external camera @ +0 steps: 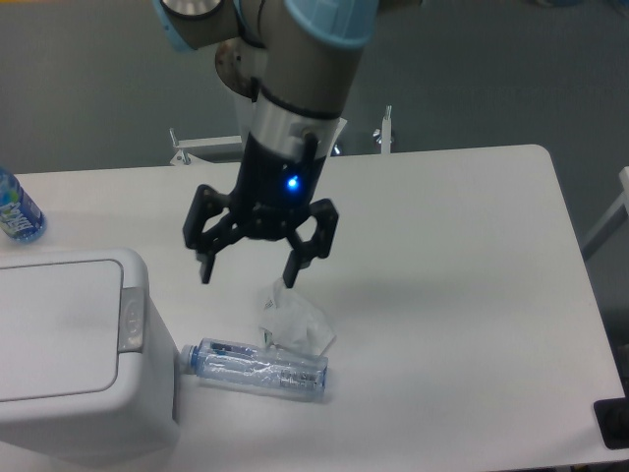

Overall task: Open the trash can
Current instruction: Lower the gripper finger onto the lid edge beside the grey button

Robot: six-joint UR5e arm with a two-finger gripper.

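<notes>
Sitting at the table's (472,295) near-left corner, lid flat and closed: trash can (69,344), grey push-button strip (132,319) on its right edge. Lying just beside its right wall, a clear plastic bottle (257,369); crumpled wrapper (293,323) touching it. Hanging above, pointing down, fingers spread, holding nothing: gripper (248,272). Far left, a blue-labelled bottle (15,211).
</notes>
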